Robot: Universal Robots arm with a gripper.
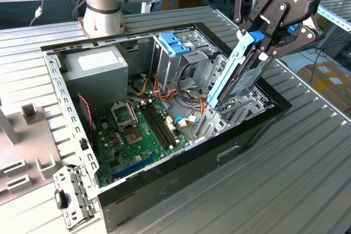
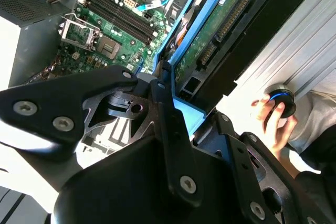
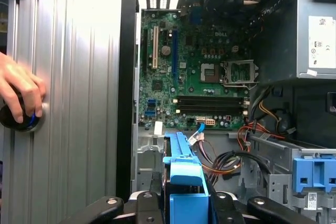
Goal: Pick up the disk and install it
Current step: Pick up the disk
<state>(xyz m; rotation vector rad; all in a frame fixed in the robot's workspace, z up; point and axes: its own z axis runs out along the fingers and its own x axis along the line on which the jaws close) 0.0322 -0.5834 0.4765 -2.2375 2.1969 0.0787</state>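
Note:
The disk [image 1: 248, 79] is a dark flat drive in a light blue carrier. It hangs tilted and on edge over the drive bay at the exterior view's right end of the open computer case [image 1: 181, 169]. My gripper [image 1: 258, 45] is shut on its upper end. In the second wrist view the disk [image 2: 215, 30] shows its green circuit side, with the gripper [image 2: 176, 106] clamped on the blue carrier. The first wrist view looks down the carrier's blue edge [image 3: 184, 174] between the fingers [image 3: 148, 208], with the case interior below it.
Inside the case lie a green motherboard [image 1: 137, 130], a grey power-supply box [image 1: 96, 67], a bright blue bay latch [image 1: 174, 43] and loose coloured cables [image 1: 184, 100]. A metal bracket [image 1: 71, 195] lies on the table. A person's hand [image 3: 18, 90] rests on a round knob beside the case.

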